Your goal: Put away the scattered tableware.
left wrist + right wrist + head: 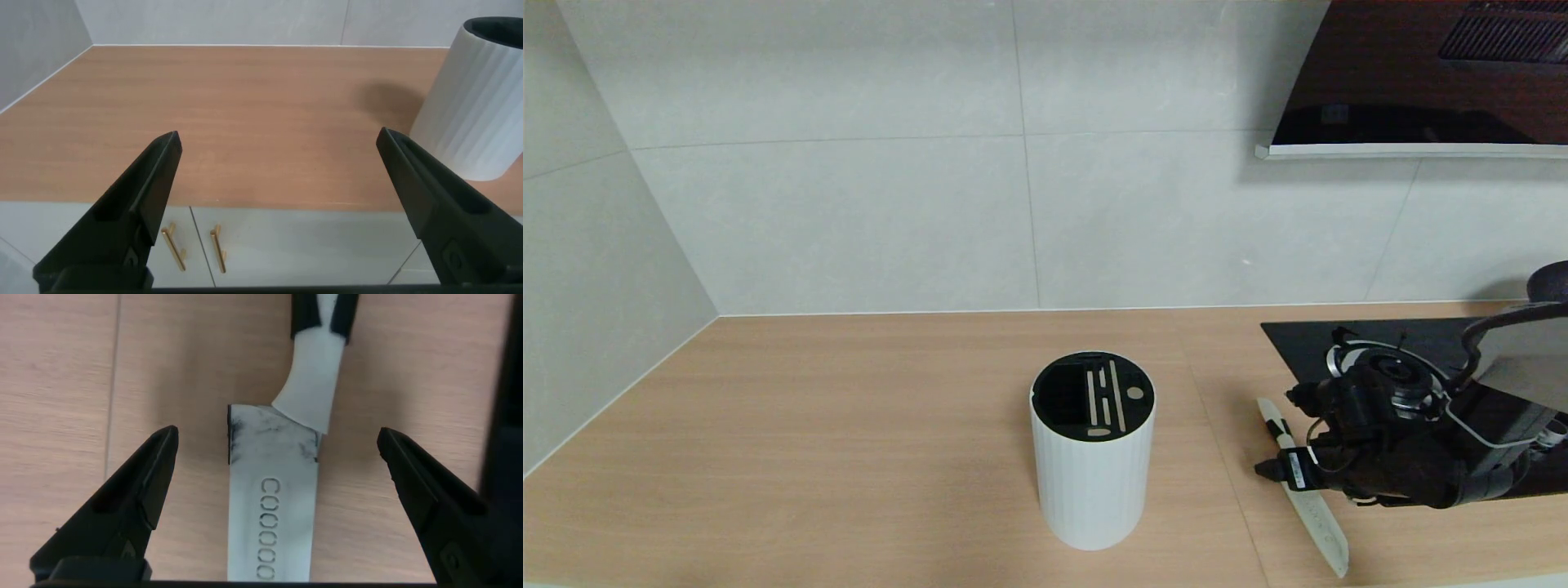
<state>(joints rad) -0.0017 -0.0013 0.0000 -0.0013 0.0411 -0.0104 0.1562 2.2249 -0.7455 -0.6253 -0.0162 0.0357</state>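
- wood-grain surface (849, 425) carries a white ribbed holder (1093, 474), standing upright and well apart from the right claw (1278, 433), on that claw's left.
- the holder's black top has narrow slots and one wider opening; inside it is dark, so i cannot tell what it contains.
- the right claw is spread wide and grips nothing; its fingers (135, 498) straddle a white knife (274, 482) lying flat on the surface directly beneath it.
- the left claw (278, 139) is also wide open with nothing in it, near the surface's front edge, with the holder just beyond one finger.
- a black cooktop (1307, 343) lies behind the right claw.
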